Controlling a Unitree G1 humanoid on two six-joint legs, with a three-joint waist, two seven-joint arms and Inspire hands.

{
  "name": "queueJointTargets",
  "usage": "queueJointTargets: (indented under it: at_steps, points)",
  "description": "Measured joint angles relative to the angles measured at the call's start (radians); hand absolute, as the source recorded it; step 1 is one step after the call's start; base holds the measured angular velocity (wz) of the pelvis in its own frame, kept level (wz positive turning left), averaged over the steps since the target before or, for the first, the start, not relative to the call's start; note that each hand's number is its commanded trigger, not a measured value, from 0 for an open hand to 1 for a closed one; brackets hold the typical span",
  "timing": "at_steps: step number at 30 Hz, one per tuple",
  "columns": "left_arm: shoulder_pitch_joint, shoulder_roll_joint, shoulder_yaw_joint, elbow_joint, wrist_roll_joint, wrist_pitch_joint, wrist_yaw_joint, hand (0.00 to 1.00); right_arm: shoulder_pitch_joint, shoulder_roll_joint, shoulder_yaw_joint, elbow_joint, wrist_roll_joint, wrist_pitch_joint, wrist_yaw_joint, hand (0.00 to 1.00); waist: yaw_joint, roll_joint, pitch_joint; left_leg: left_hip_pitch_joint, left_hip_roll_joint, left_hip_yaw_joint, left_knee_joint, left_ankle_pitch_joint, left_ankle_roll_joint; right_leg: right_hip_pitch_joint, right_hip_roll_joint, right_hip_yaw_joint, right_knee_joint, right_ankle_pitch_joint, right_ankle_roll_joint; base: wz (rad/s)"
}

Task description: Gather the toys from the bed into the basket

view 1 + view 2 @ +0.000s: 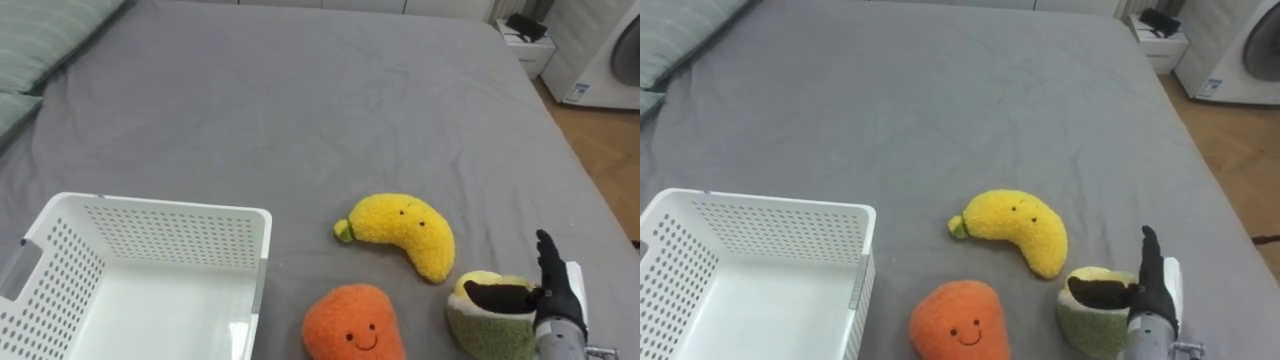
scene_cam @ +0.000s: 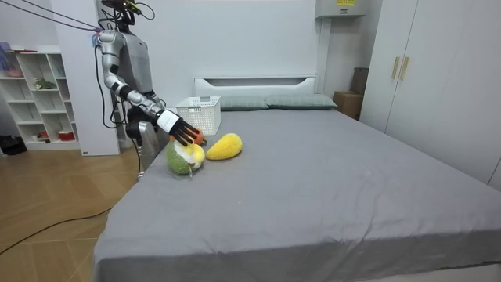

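Bedside: I stand at the edge of the grey bed (image 1: 300, 100), right arm stretched over the sheet toward a cluster of three soft toys.
Right hand (image 1: 556, 298): spread wide, one finger pointing straight up and the thumb held over the top of the green toy (image 1: 490, 328). It hovers above the toy, and by my reading it has not closed on it.
Green toy: on the sheet at the near right, just beside the banana toy (image 1: 405, 230).
Banana toy: lying flat, curved, between the green toy and the open middle of the bed.
Orange toy (image 1: 355, 322): near the bed's edge, face up, close to the basket's right wall.
Basket (image 1: 170, 235): white, perforated, on the bed at my left, with nothing inside it (its floor shows bare).
Progress: barely begun, as I judge it. All three toys are still on the bed and none is collected.
Left to do: grasp the green toy, carry it left to the basket, then the other two.
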Motion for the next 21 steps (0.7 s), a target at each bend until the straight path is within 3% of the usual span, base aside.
queueJointTargets:
  at_steps: [6,12,20,21]
  points:
    - [0.008,0.003,0.008,-0.022,0.017,0.011,-0.012,0.0,0.0,-0.001,-0.001,0.091,-0.035,0.021,0.018,0.0,0.002,-0.006,-0.0004,-0.002,-0.003,-0.001,0.0,0.0,0.0,-0.001,0.0,0.0,-0.001,0.0,0.0,0.0]
    - [0.025,0.002,0.025,-0.04,0.033,0.009,-0.01,0.0,-0.001,-0.002,-0.004,0.146,-0.069,0.021,0.035,0.0,0.001,-0.016,-0.0063,0.002,-0.002,-0.002,0.0,0.0,0.0,0.003,-0.001,-0.001,-0.001,0.0,0.0,0.0]
    - [0.021,0.001,0.034,-0.059,0.042,0.004,-0.012,0.0,-0.002,-0.01,-0.011,0.224,-0.145,0.02,0.059,0.0,0.002,-0.02,-0.0028,-0.001,-0.002,-0.019,0.001,0.0,0.001,0.011,-0.005,-0.015,-0.004,-0.001,0.001,0.05]
    - [0.021,0.001,0.033,-0.062,0.042,0.004,-0.014,0.0,-0.002,-0.018,-0.011,0.23,-0.145,0.02,0.077,0.5,0.001,-0.02,-0.0023,-0.001,-0.003,-0.022,0.003,0.0,0.001,0.011,-0.006,-0.016,-0.005,-0.001,0.001,0.04]
